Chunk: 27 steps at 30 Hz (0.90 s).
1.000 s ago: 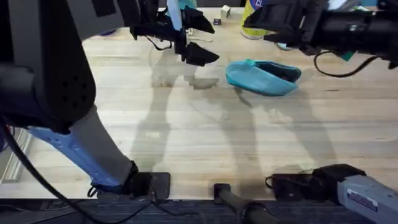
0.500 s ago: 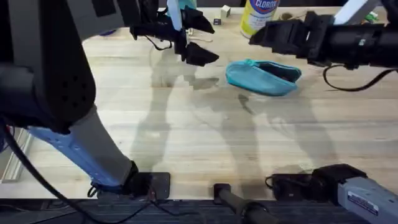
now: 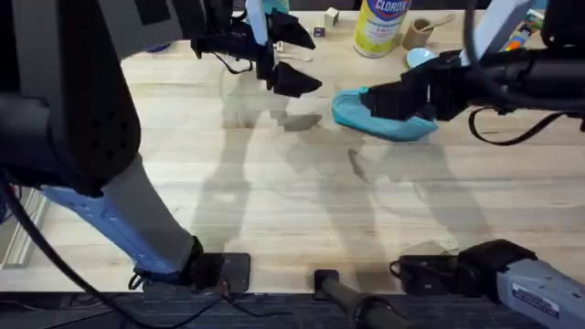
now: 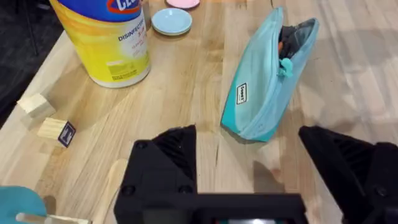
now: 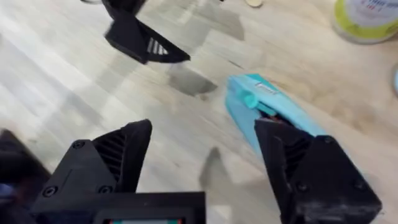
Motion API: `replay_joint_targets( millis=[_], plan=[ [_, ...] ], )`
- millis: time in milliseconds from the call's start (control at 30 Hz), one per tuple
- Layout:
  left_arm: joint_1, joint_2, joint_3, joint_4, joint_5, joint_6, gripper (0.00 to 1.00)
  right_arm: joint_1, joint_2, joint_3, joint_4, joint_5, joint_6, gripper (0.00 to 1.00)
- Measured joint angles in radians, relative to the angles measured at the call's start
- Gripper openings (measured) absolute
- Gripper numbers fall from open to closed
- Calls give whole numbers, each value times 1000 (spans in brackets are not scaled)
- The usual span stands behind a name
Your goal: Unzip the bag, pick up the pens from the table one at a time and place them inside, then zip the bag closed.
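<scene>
right end effector (image 3: 382, 100) lowered, now over bag (image 3: 352, 111)

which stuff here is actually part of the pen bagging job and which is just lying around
Part of the job:
- turquoise pencil pouch, zipper partly open
- right end effector, open, hanging over the pouch
- left end effector, open, beside the pouch

Just lying about:
- yellow disinfectant wipes canister
- light-blue dish
- small wooden blocks
</scene>
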Motion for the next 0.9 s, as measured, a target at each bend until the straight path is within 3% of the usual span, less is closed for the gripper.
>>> replay_joint_targets(
  millis=[267, 400, 600, 900],
  plan=[
    [0, 0, 0, 0, 0, 0, 993, 55, 0, 0, -40, 180, -178, 996],
    [0, 0, 0, 0, 0, 0, 993, 70, 9, 24, -161, 247, -205, 995],
    [0, 0, 0, 0, 0, 0, 993, 71, 97, 140, -300, 279, -211, 996],
    [0, 0, 0, -3, 0, 0, 993, 71, 181, 280, -274, 286, -221, 996]
  ],
)
